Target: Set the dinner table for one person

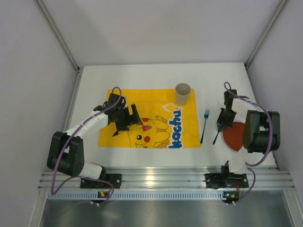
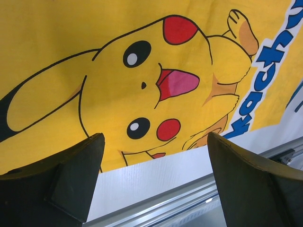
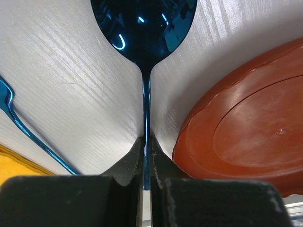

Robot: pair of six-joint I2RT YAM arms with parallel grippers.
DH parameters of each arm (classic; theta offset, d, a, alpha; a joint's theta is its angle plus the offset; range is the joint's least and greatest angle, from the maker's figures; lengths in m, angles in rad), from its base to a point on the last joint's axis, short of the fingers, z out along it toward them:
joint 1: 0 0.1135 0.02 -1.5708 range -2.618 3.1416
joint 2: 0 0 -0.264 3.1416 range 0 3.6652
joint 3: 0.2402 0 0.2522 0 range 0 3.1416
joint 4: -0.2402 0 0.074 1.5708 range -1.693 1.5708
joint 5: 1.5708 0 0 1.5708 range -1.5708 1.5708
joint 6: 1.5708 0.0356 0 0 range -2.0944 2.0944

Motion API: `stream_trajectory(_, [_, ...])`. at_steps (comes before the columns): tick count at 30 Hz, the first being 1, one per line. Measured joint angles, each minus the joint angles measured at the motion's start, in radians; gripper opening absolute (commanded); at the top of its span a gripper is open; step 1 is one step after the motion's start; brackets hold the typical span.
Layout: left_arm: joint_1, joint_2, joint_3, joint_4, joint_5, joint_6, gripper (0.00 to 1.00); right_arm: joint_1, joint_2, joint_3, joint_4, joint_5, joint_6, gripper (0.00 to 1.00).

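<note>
The white dinner table (image 1: 142,75) carries a yellow Pikachu-print cloth (image 1: 149,101) in its middle. A tan paper cup (image 1: 182,93) stands upright at the cloth's far right corner. A blue fork (image 1: 205,125) lies on the table right of the cloth. A red plate (image 1: 233,136) lies at the right, partly under my right arm. My right gripper (image 1: 221,125) is shut on the handle of a blue spoon (image 3: 142,23), between the fork and the plate (image 3: 246,127). My left gripper (image 1: 130,118) is open and empty above the cloth (image 2: 94,47).
An aluminium rail (image 1: 165,177) runs along the near edge of the table and shows in the left wrist view (image 2: 199,198). White walls close in the back and both sides. The fork's handle (image 3: 28,130) lies just left of my right gripper (image 3: 147,142).
</note>
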Motion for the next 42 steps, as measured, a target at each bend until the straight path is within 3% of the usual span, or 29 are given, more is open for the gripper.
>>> stream_trajectory(8, [0.000,-0.007,0.000,-0.010,0.000,0.007,0.95,0.089,-0.086,0.011,-0.010,0.028,0.006,0.00])
stream_trajectory(14, [0.000,-0.007,0.004,-0.010,0.000,0.006,0.95,0.262,-0.257,0.138,-0.053,0.040,0.034,0.00])
stream_trajectory(19, [0.000,-0.007,0.014,-0.008,-0.002,0.005,0.95,0.408,-0.323,0.123,-0.037,-0.025,0.077,0.00])
stream_trajectory(27, [0.000,-0.024,0.015,-0.012,-0.003,-0.008,0.95,0.593,-0.156,0.104,0.036,-0.090,0.123,0.00])
stream_trajectory(39, [-0.001,-0.140,0.000,-0.042,-0.031,-0.009,0.95,0.618,0.047,0.138,0.108,-0.092,0.132,0.00])
stream_trajectory(40, [-0.001,-0.143,-0.002,-0.044,-0.033,-0.009,0.95,0.618,0.052,0.141,0.114,-0.090,0.133,0.02])
stream_trajectory(42, [-0.001,-0.145,-0.005,-0.046,-0.034,-0.009,0.95,0.618,0.061,0.145,0.121,-0.090,0.138,0.29])
